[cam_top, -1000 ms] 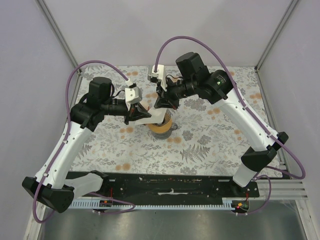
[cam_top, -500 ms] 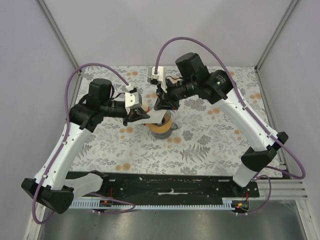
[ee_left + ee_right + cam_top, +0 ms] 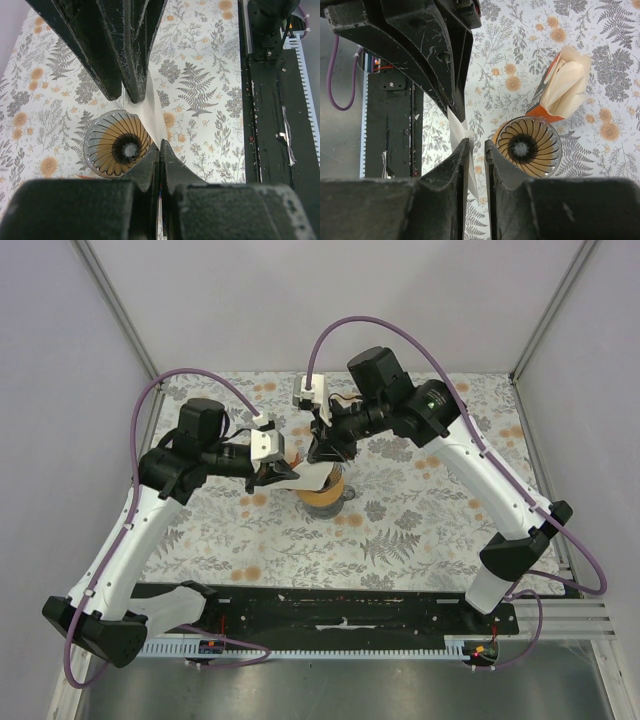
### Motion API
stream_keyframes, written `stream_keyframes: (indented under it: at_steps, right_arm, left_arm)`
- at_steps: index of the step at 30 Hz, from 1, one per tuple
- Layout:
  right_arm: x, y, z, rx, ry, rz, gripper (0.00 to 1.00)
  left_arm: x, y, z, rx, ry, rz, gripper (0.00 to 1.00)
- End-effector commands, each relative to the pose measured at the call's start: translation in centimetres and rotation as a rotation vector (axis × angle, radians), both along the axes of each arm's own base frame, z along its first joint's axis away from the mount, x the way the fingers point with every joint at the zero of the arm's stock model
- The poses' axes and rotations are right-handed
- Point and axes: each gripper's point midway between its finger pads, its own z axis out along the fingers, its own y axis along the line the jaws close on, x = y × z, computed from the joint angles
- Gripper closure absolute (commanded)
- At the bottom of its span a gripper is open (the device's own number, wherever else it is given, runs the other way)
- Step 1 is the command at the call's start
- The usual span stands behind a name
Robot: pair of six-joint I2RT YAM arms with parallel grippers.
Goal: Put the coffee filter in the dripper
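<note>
Flowers and ferns cover the cloth on the table (image 3: 420, 530), and pale walls (image 3: 60, 360) stand on three sides of it. We count two arms, two claws, one dripper, one filter and one box.

One dripper (image 3: 325, 495) sits on the cloth, a bit past the middle of the table. From above we can see its ribs and the little hole at its bottom.

One white filter (image 3: 305, 476) is held up in the air, just to the left of the dripper. It is not in the dripper. From the wrist views we see it on its thin edge, close to the rim.

Our left claw (image 3: 278, 476) is left of the dripper. Its two fingers are pressed together, with the filter pinched between them. Our right claw (image 3: 323, 452) is just behind the dripper. Its fingers (image 3: 465, 165) stand a little apart, and the filter passes through the gap.

One orange box (image 3: 540, 107) with a stack of cream papers (image 3: 567, 82) lies right beside the dripper, on its far side.

Both claws crowd the left and far sides of the dripper. To its right and on the near side, the cloth runs wide, out to the table edge and to the black rail (image 3: 350, 605) at the front.
</note>
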Motion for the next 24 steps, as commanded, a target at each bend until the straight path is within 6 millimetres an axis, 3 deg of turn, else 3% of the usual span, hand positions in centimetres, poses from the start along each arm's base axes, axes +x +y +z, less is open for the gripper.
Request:
stream_keyframes:
  at_steps: [1,19,24]
  right_arm:
    - [-1.0,0.0,0.4,0.023,-0.002,0.056,0.73]
    - [-2.2,-0.3,0.7,0.033,0.027,0.071,0.63]
    - [-1.8,-0.1,-0.5,-0.007,0.029,0.037,0.65]
  left_arm:
    - [0.0,-0.1,2.0,-0.017,-0.087,-0.016,0.98]
    - [0.6,0.2,1.7,0.004,-0.094,0.011,0.98]
    - [0.7,0.2,1.7,0.007,-0.097,0.016,0.98]
